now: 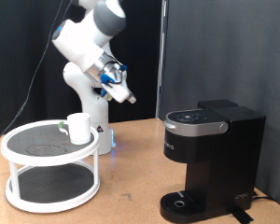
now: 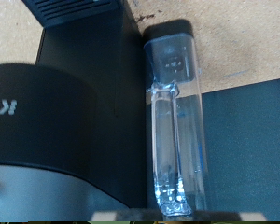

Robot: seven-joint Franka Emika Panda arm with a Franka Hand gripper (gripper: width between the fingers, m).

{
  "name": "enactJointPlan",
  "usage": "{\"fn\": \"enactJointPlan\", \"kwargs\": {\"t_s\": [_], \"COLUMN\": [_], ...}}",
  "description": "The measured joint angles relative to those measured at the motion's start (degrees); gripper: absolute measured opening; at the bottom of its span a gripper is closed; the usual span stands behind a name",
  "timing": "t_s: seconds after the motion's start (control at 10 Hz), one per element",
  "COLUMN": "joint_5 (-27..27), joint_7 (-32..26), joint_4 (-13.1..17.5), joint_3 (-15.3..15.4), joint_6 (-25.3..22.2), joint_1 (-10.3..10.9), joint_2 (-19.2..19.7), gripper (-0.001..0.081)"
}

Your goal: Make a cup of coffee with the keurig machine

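The white cup (image 1: 79, 128) stands upright on the top tier of a white round two-tier stand (image 1: 49, 157) at the exterior view's left. The black keurig machine (image 1: 210, 140) stands at the right with its lid down and its round drip tray (image 1: 182, 203) bare. My gripper (image 1: 124, 94) hangs in the air between them, above both, pointing down towards the machine and touching nothing. In the wrist view I look down on the machine's black body (image 2: 75, 112) and its clear water tank (image 2: 173, 121). My closed fingertips show at the bottom edge there.
A small green patch is on the handle of the cup on the stand. The robot's white base (image 1: 95, 131) stands behind the stand. A wooden table (image 1: 131, 191) carries everything, with a black curtain behind.
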Motion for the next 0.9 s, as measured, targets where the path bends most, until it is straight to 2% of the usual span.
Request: {"fn": "enactJointPlan", "kwargs": {"t_s": [0.3, 0.8, 0.9], "joint_5": [-6.8, -15.4, -16.2], "joint_7": [-0.8, -7.2, -7.9], "joint_4": [-1.2, -1.0, -0.9], "joint_3": [-3.2, -11.6, -12.5], "joint_6": [-4.9, -15.5, -16.6], "joint_1": [-3.8, -8.4, -8.9], "joint_2": [-3.4, -7.8, -8.7], "gripper": [0.0000, 0.0000, 0.0000]}}
